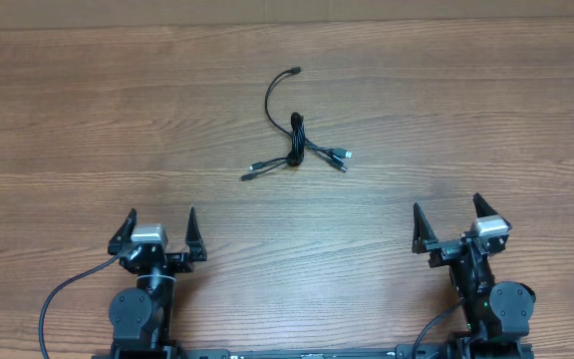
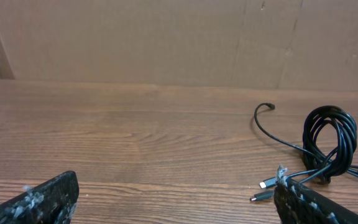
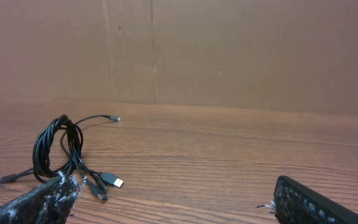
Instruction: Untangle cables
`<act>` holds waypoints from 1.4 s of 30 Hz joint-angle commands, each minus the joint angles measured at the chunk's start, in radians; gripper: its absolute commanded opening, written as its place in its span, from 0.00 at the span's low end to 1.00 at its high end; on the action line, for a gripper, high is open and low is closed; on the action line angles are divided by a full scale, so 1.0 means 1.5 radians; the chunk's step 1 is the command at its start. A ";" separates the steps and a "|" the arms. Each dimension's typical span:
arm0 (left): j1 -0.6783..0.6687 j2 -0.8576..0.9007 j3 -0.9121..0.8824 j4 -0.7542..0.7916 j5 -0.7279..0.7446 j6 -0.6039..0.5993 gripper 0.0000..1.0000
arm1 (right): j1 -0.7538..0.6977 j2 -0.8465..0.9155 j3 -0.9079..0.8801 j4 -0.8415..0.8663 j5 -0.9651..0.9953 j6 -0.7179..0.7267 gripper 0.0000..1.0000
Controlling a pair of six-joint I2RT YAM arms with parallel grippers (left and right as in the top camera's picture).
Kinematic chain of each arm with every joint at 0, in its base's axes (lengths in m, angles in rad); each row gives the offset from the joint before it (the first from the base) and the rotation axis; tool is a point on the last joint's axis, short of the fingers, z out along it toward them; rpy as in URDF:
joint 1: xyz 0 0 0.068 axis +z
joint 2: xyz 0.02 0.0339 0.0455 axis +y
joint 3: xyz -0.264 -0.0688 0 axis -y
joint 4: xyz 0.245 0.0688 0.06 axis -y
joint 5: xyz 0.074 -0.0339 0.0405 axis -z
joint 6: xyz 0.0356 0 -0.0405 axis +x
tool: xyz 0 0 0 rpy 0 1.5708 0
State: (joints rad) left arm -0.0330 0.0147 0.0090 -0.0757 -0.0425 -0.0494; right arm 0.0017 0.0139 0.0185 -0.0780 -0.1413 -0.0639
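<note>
We see the cables (image 1: 297, 140) bundled at upper centre of the tabletop (image 1: 88, 120). Our left tool (image 1: 160, 214) and right tool (image 1: 446, 204) gape wide, holding nothing.

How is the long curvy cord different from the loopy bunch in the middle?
The long cord is one thin strand lying flat in a curve; the loopy bunch is several strands wound together. The bunch's loop stands up off the table; the long cord lies low. Both are black and joined.

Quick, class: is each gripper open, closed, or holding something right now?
Left gripper: open, holding nothing.
Right gripper: open, holding nothing; the cables lie apart from both.
</note>
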 commanded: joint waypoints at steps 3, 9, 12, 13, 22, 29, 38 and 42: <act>-0.004 -0.007 -0.003 0.002 -0.011 0.018 1.00 | 0.003 -0.007 -0.007 0.004 0.006 -0.003 1.00; -0.004 -0.007 -0.003 0.002 -0.011 0.018 1.00 | 0.003 -0.007 -0.007 0.004 0.006 -0.003 1.00; -0.004 -0.007 -0.003 0.003 -0.011 0.018 0.99 | 0.003 -0.007 -0.007 0.004 0.007 -0.003 1.00; -0.004 -0.007 -0.003 0.002 -0.011 0.018 1.00 | 0.003 -0.007 -0.007 0.004 0.006 -0.003 1.00; -0.004 -0.007 -0.003 0.002 -0.011 0.018 1.00 | 0.003 -0.007 -0.007 0.004 0.006 -0.003 1.00; -0.004 -0.007 -0.002 0.027 0.009 0.018 1.00 | 0.003 -0.007 -0.007 0.004 0.006 -0.003 1.00; -0.004 -0.006 0.204 0.015 0.416 0.005 1.00 | 0.003 -0.007 -0.007 0.004 0.006 -0.003 1.00; -0.004 0.031 0.315 -0.042 0.413 0.001 1.00 | 0.003 -0.007 -0.007 0.004 0.006 -0.003 1.00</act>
State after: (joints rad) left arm -0.0334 0.0185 0.3744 -0.1204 0.5087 -0.0490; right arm 0.0017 0.0139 0.0185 -0.0780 -0.1413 -0.0643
